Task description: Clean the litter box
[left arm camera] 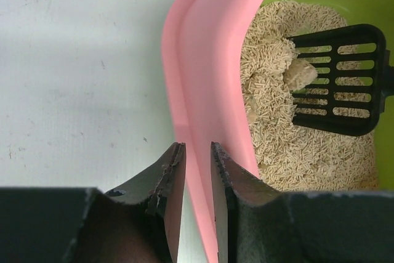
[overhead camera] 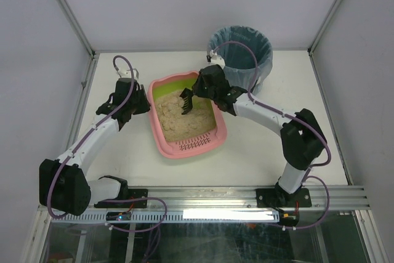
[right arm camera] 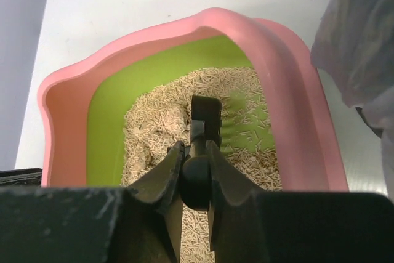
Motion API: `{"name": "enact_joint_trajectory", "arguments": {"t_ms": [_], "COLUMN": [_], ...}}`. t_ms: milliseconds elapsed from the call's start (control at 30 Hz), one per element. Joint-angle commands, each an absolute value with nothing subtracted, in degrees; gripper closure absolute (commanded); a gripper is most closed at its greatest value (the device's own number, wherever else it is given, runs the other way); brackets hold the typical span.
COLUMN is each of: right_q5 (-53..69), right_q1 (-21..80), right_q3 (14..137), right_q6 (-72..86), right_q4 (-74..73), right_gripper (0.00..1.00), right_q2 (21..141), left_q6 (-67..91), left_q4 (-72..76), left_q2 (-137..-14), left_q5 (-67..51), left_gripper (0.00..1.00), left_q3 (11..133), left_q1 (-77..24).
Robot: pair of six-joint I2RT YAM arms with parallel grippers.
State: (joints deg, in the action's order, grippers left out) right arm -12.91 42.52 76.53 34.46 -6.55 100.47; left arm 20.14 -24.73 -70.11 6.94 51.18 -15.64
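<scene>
The pink litter box (overhead camera: 194,146) with its lime-green inner wall lies mid-table, holding beige litter (overhead camera: 184,121). My left gripper (overhead camera: 143,104) is at the box's left side. In the left wrist view its jaws (left arm camera: 197,147) are slightly open beside the pink rim (left arm camera: 209,60). My right gripper (overhead camera: 196,95) hangs over the far part of the box, shut on the round handle of a black slotted scoop (overhead camera: 186,103). The scoop's blade (left arm camera: 335,81) rests in the litter with a pale clump (left arm camera: 300,75) against it. From the right wrist, the gripper (right arm camera: 192,146) and scoop (right arm camera: 205,115) point down into the box (right arm camera: 295,90).
A round bin lined with a blue bag (overhead camera: 243,53) stands just behind and to the right of the box, its bag (right arm camera: 360,35) showing at the right of the right wrist view. Enclosure walls ring the white table (overhead camera: 123,158).
</scene>
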Motion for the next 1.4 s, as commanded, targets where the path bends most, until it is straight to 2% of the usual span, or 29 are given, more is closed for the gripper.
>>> {"name": "enact_joint_trajectory", "arguments": {"t_ms": [0,767,1367], "right_q5": [-8.4,-14.6,-17.7], "right_q1": [43.5,44.8,44.4], "right_q3": [70.9,58.6,45.7], "right_q6": [43.6,51.7,58.5], "right_q4": [-3.2,5.5,13.8], "right_gripper": [1.00,1.00,1.00], "right_q2": [98.5,84.9,72.1], "left_q6": [20.0,19.7,20.2], "left_q4": [-23.4,-23.9,-23.4], "left_q2": [-70.4,-71.8,-69.4], "left_q5": [3.6,2.7,3.2], "left_gripper": [0.76,0.80,0.78], "left_q3": [52.9,53.5,53.1], "left_q1": [-15.7,-15.7,-15.7]}}
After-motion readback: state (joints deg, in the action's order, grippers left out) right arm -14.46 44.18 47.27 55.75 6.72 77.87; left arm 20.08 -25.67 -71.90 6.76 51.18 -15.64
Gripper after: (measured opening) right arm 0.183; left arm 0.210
